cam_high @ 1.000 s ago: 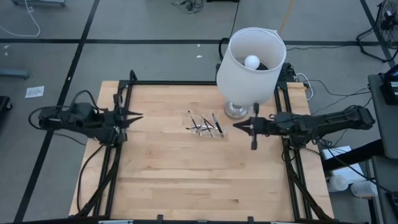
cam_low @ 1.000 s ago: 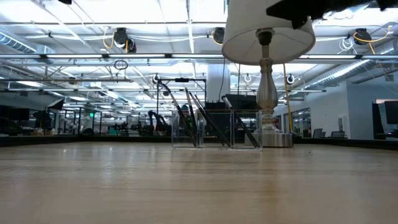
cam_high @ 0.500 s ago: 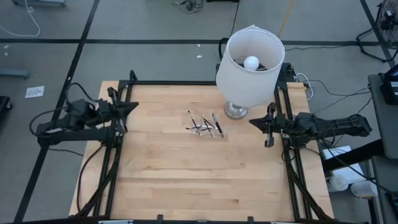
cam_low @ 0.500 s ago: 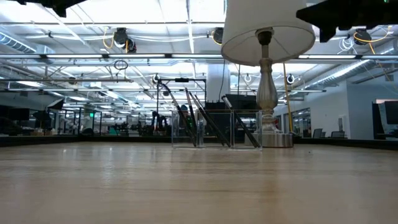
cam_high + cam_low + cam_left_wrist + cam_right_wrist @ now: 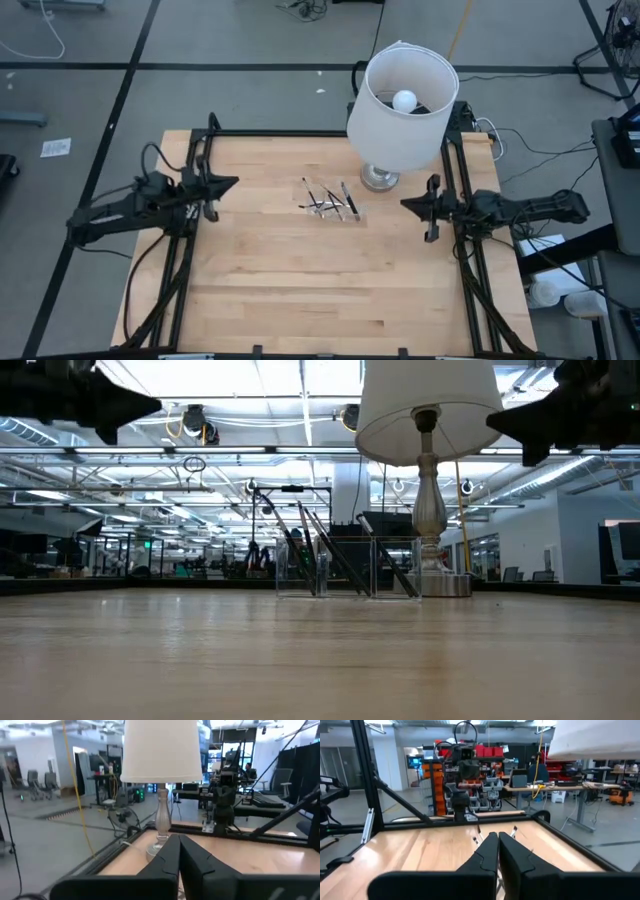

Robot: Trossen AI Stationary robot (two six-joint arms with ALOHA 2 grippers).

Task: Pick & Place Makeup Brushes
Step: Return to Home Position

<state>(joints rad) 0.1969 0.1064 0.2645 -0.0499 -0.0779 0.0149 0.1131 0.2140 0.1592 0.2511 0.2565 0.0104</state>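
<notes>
Left pincer is hanging closed and empty over the left edge of the worktop in the high view. The right pincer, likewise closed on nothing, is sitting by the right edge. A second ago the right one was reaching further in toward the middle; it is now pulling back, while the left arm is swinging round and settling at its own side. The brushes are lying together in the clear organizer near the middle of the worktop, a little toward the back edge and just beside the base of the lamp. No loose brush is showing on the wood.

In the low view both arms are coming down into the upper corners, where half a second ago they were barely showing. The left pincer and right pincer are both hanging well above the worktop and well apart from the organizer, inside which the brushes are leaning at a slant.

In the left wrist view the fingers are pressing together and pointing at the lamp; the brushes are not showing there.

In the right wrist view the fingers are also pressing together, with brush ends peeking just past them.

The placing seems finished, with both arms retreating to rest.
</notes>
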